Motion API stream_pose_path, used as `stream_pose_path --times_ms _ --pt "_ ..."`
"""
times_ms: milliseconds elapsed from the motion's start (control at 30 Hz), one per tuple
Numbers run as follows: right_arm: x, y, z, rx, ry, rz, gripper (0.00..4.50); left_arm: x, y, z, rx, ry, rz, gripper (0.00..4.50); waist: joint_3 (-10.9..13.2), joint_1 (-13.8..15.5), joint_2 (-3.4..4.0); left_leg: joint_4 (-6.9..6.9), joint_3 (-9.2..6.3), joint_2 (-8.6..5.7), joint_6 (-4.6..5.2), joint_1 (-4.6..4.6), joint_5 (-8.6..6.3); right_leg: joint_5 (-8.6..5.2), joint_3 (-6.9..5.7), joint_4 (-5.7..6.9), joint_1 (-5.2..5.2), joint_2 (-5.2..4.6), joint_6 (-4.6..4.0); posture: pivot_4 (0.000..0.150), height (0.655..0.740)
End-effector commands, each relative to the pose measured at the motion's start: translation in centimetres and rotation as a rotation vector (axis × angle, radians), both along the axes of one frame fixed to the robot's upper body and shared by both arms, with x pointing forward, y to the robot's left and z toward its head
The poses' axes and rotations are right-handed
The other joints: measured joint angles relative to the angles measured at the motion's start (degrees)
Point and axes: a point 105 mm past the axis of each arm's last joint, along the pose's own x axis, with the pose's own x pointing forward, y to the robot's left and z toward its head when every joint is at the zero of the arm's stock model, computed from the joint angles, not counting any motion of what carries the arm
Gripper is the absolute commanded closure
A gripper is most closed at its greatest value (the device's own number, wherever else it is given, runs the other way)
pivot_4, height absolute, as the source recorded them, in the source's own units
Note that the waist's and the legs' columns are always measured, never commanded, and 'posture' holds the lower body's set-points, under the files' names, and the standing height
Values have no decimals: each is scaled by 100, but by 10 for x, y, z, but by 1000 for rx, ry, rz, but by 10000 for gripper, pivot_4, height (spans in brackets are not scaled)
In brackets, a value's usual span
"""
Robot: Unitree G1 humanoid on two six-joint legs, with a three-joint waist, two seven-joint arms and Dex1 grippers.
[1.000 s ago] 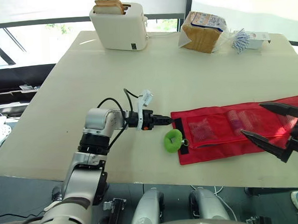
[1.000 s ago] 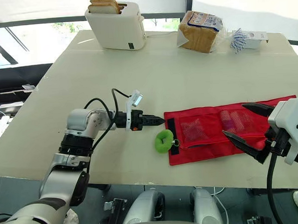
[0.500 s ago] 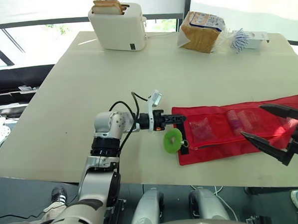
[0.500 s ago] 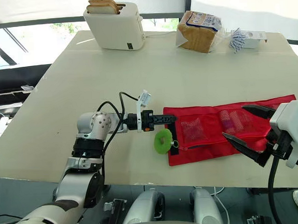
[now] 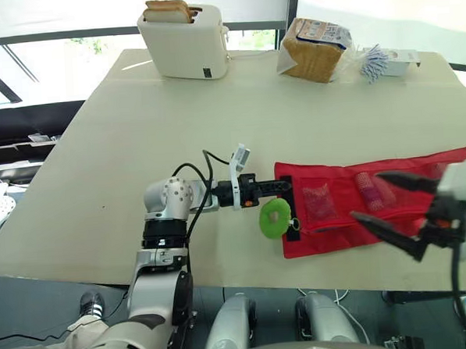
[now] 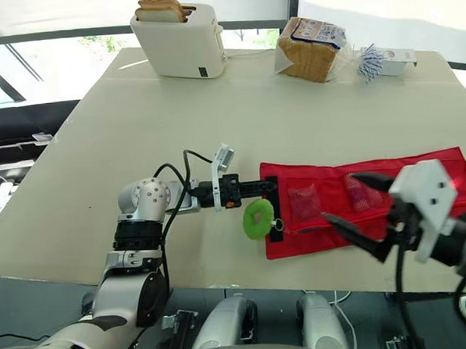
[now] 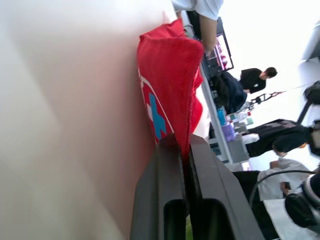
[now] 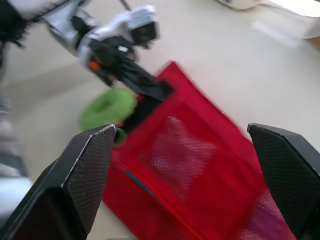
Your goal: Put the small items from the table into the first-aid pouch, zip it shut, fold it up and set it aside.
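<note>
The red first-aid pouch lies unfolded and flat near the table's front edge. Small items show through its mesh pockets, among them a pink roll. A green ring hangs from the zip at the pouch's left end. My left gripper is shut on the pouch's left edge; the left wrist view has the red fabric pinched between the fingers. My right gripper hovers open over the pouch's middle, with the pouch and the ring seen between its fingers.
A white toaster with bread slices stands at the back left. A bagged loaf and a small white box with blue packets sit at the back right. The table's front edge runs just below the pouch.
My left gripper advanced to the pouch's left edge and is now closed on it. My right gripper moved slightly left over the pouch.
</note>
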Motion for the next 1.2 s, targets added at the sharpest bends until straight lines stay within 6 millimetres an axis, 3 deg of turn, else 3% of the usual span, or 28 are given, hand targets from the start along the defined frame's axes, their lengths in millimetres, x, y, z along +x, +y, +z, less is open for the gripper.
stream_pose_path --times_ms 33,300,400,500,633,767,833,1033,1200 --pt "11 23 -17 4 70 5 0 -2 -4 23 -54 -47 -13 44396 0 5 -1 0 0 -1 0 0 0 0 0 1 0 0 0 1500 7400" --pt "46 60 -32 29 140 14 0 -4 -12 31 -67 -68 -17 44396 -2 10 0 4 2 -5 -2 -4 1 0 -2 2 -5 1 0 1500 7400" --pt "53 65 -37 35 184 2 8778 -5 -13 30 -61 -74 -18 45000 -2 12 0 4 1 -7 -2 -6 1 1 -4 2 -6 1 0 1500 7400" --pt "56 66 -41 11 201 -9 23244 -6 -13 29 -59 -79 -18 45000 -2 9 0 4 2 -7 -1 -6 1 1 -4 1 -6 0 1 1500 7400" --pt "56 65 -41 4 202 -15 23244 -5 -11 29 -58 -84 -10 45000 -2 3 1 4 2 -7 -1 -6 1 1 -6 3 -7 1 0 1500 7400" --pt "56 61 -44 -33 191 -32 34124 -6 -10 28 -56 -87 -6 45000 -2 5 0 3 3 -7 -1 -6 0 1 -7 2 -7 1 0 1500 7400" --pt "57 55 -40 -18 176 -57 44316 -6 -8 26 -46 -93 -1 45000 -2 4 1 3 3 -7 -1 -6 0 1 -7 2 -7 1 0 1500 7400" --pt "60 21 -25 78 112 -207 44316 -3 7 19 -5 -113 21 45000 -2 3 1 3 5 -7 0 -5 0 1 -5 2 -6 1 1 1500 7400" --pt "60 -25 -25 144 109 -411 44316 2 27 11 44 -138 47 45000 -2 -1 1 -2 5 -6 0 -4 0 1 -1 2 -7 2 0 1500 7400"
